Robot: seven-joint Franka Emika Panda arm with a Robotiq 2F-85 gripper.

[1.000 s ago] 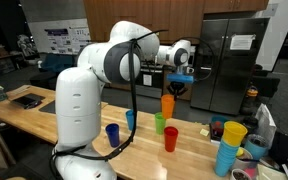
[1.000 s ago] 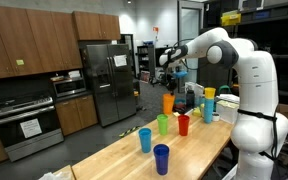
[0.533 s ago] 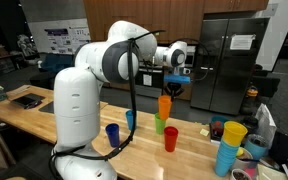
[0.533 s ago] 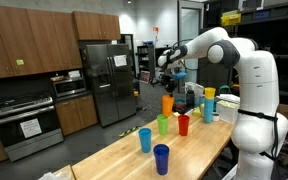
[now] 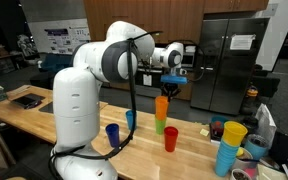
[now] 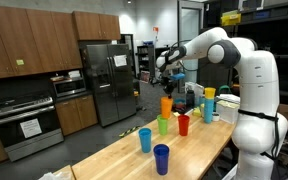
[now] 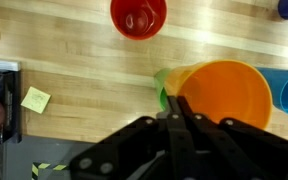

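Orange cup held by its rim, right over the green cup.
Your gripper was clamped tight on the orange cup's rim, fingers nearly together. The cup hung upright above the middle of the bench, with its base at the green cup's mouth; whether the two touched could not be told. The red cup stood just beside the green one, and a blue cup stood nearer the robot's base.

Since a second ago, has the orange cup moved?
Yes. In an exterior view the orange cup, in the shut gripper, shifted sideways, now directly above the standing green cup.
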